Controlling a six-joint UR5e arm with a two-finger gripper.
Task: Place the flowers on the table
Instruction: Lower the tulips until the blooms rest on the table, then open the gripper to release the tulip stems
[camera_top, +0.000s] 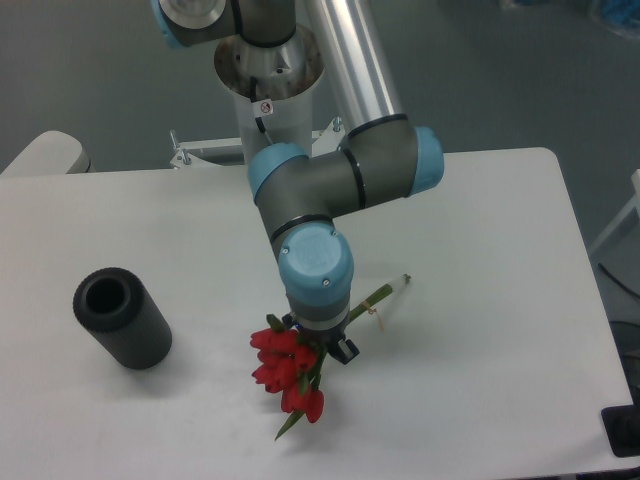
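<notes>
One flowers (288, 368) bunch, red blooms, green stems, pinched in pincer (318, 345).

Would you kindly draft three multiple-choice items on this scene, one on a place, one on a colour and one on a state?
1. Where is the dark cylinder relative to the flowers?
A. To their left in the picture
B. To their right
C. Directly behind them

2. What colour are the blooms?
A. Yellow
B. Red
C. White

3. How do the flowers stand with the gripper?
A. Lying apart from it
B. Inside the cylinder
C. At the gripper, stems running under the wrist

Answers: 1 A, the cylinder sits near the left edge of the table. 2 B, the heads are bright red. 3 C, blooms jut out one side and the stems the other.
</notes>
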